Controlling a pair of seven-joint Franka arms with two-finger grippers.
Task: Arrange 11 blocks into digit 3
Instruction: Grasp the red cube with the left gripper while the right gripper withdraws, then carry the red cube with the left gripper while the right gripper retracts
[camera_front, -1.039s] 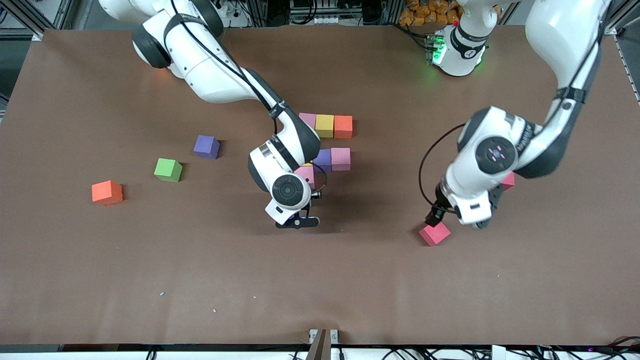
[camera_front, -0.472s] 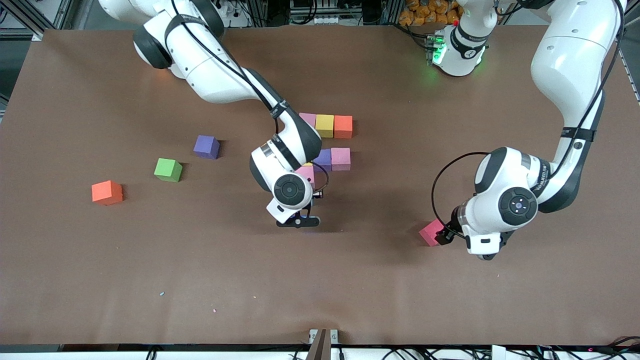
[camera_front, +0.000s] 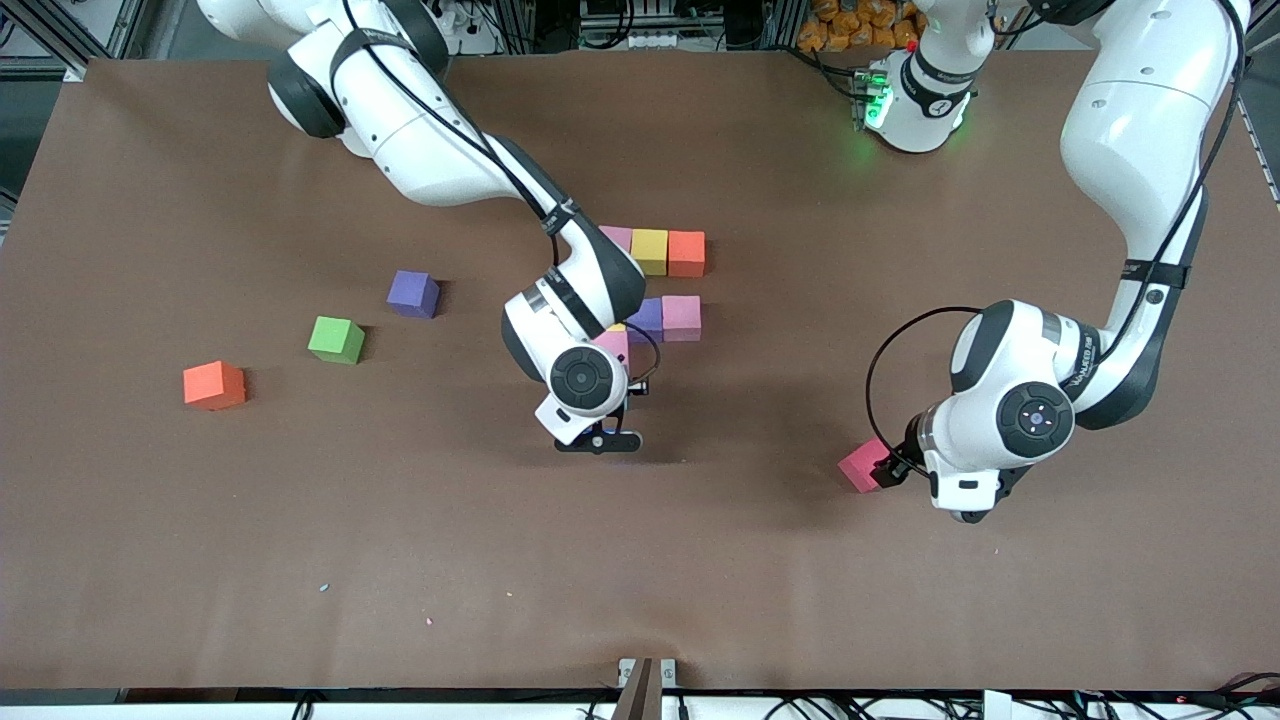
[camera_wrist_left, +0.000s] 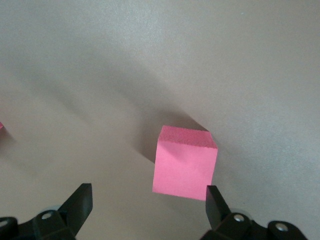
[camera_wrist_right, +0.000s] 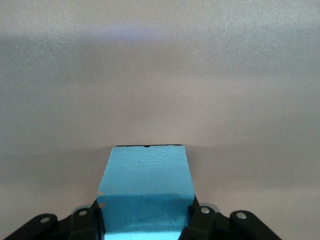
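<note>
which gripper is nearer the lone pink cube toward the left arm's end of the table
Left. The left gripper is open above the pink cube; the right gripper, shut on a blue cube, is by the block figure.

light: bright and even, from above | shadows: soft dark patches on the brown table under both arms | glow: green light at the left arm's base | wrist views: pale, washed-out, a bit fuzzy

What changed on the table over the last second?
The left hand swung lower above the pink block, fingers open, block still on the table. The right hand barely moved, still gripping its blue block. All other blocks stayed put.
</note>
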